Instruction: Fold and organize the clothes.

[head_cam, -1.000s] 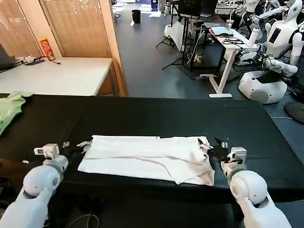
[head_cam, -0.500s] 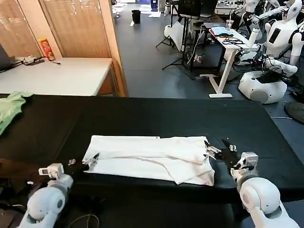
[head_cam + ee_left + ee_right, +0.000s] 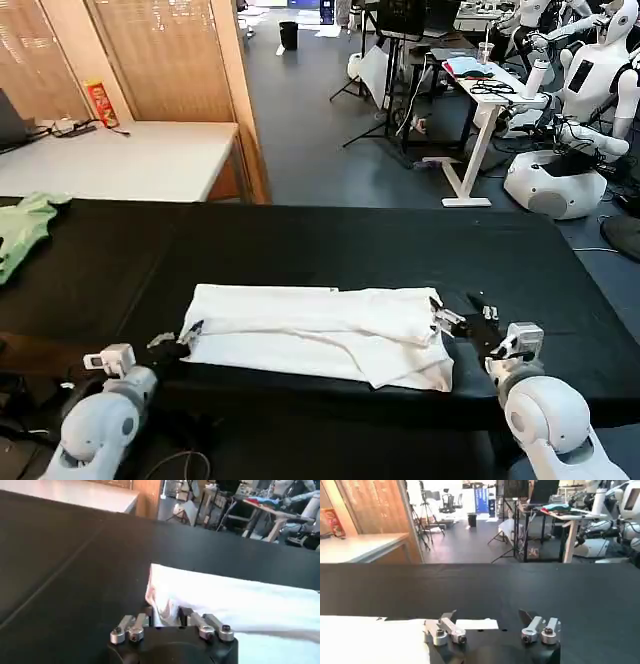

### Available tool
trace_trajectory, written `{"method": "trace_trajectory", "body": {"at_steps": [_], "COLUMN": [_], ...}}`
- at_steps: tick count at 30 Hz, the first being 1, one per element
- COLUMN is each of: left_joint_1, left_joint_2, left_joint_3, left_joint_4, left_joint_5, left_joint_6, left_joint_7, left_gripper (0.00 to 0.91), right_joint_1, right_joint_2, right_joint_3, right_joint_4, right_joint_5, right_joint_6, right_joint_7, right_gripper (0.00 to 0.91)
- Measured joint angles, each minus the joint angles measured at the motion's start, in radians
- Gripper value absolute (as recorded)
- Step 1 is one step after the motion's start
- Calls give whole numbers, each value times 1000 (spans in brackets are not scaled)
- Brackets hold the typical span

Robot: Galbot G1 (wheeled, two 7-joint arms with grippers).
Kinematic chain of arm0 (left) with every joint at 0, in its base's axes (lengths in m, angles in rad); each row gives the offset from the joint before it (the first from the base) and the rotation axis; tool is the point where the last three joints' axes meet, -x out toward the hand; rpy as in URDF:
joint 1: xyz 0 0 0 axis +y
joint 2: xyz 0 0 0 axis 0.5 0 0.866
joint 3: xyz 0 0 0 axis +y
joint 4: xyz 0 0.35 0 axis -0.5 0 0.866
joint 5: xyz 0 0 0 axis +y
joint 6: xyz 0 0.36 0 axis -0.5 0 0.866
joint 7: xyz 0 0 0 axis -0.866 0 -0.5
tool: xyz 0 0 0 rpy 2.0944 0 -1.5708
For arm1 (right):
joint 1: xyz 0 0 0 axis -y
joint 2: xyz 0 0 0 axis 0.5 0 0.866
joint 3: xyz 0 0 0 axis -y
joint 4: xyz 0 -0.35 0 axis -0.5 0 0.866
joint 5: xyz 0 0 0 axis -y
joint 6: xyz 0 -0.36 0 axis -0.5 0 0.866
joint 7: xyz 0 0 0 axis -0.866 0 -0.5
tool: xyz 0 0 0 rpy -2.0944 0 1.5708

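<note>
Now my left pincer (image 3: 169, 616) pinches the near corner of the white cotton T-shirt (image 3: 320, 330) lying half-folded between my arms, my right pincer (image 3: 487, 621) gapes beside its far edge, so pulling alone could drag the fold apart.

T-shirt (image 3: 320, 330): soft white cotton cloth, matt, lightly creased. Counter (image 3: 330, 250): black, smooth, matt covering. Left pincer (image 3: 167, 619), right pincer (image 3: 487, 621): bare metal links, dull sheen; arm shells glossy white plastic.
</note>
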Motion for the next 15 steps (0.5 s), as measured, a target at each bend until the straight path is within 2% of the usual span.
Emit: {"method": "trace_trajectory", "body": {"at_steps": [1, 2, 7, 15], "left_joint_1": [-1, -2, -7, 22], "left_joint_2": [2, 4, 17, 86], "left_joint_3": [2, 3, 15, -17], "left_joint_4": [2, 2, 0, 39], "left_joint_5": [14, 30, 146, 438], "left_joint_6": [0, 0, -19, -162], "left_joint_7": [4, 7, 14, 7], "left_gripper": [78, 0, 0, 0], "right_joint_1": [1, 1, 0, -8], "right_joint_2": [2, 3, 11, 17], "right_joint_3": [0, -1, -1, 13], "right_joint_4": [0, 0, 0, 6], "right_joint_5": [-3, -5, -10, -11], "right_joint_6": [1, 2, 2, 0], "right_joint_7": [-1, -1, -1, 1], "right_gripper": [878, 878, 878, 878]}}
